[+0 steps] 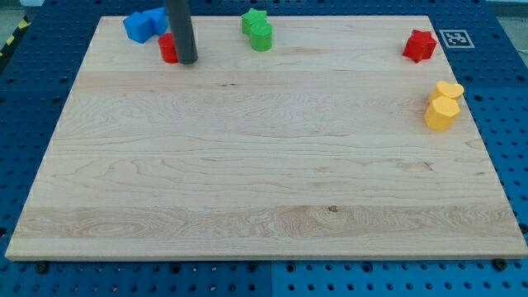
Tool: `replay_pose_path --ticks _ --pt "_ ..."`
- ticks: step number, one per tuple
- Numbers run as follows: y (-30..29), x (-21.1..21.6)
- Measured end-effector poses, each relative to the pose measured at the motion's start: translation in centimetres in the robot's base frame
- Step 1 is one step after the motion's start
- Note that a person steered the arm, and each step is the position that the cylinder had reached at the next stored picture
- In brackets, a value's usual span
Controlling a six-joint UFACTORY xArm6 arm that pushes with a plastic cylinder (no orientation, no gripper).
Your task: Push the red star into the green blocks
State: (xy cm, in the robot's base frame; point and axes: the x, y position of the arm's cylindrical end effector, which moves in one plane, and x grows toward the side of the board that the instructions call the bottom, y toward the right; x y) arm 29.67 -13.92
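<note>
The red star (419, 45) lies near the board's top right corner. Two green blocks (257, 29) sit touching each other at the top middle, a star-like one above a rounder one. My tip (188, 61) stands at the top left, right against a second red block (168, 49) that the rod partly hides. The tip is far to the left of the red star and to the left of the green blocks.
Two blue blocks (143, 23) sit together at the top left, just above the tip. Two yellow blocks (443, 105) sit touching at the right edge, below the red star. The wooden board (264, 181) lies on a blue pegboard table.
</note>
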Motion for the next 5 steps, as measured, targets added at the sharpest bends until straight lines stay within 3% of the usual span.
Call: replay_pose_path --ticks 3,4,5 --pt "-4.1 -0.9" --pt "-1.5 0.4" --pt "5.8 1.5"
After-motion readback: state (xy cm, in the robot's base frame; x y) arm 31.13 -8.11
